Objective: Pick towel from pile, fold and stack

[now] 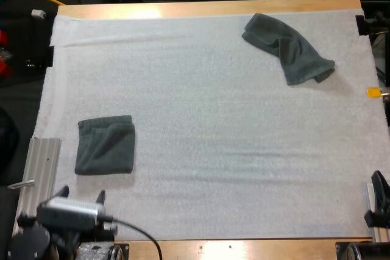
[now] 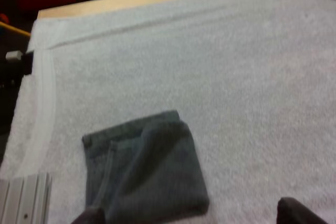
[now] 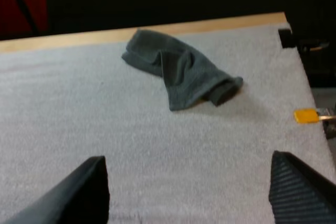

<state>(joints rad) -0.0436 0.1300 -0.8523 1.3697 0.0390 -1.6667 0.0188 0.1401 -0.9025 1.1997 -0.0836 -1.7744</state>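
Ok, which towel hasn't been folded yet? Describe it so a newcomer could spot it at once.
On the white mat covering the table, look to the far right corner, near the wooden edge. There lies the crumpled towel, dark grey-green, in a loose, wrinkled strip. The folded towel at the mat's near left is a neat square instead.

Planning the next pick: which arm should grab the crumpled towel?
Likely right. The crumpled towel lies far right on the mat, straight ahead of the open right gripper. The left gripper is by the folded towel, on the opposite side.
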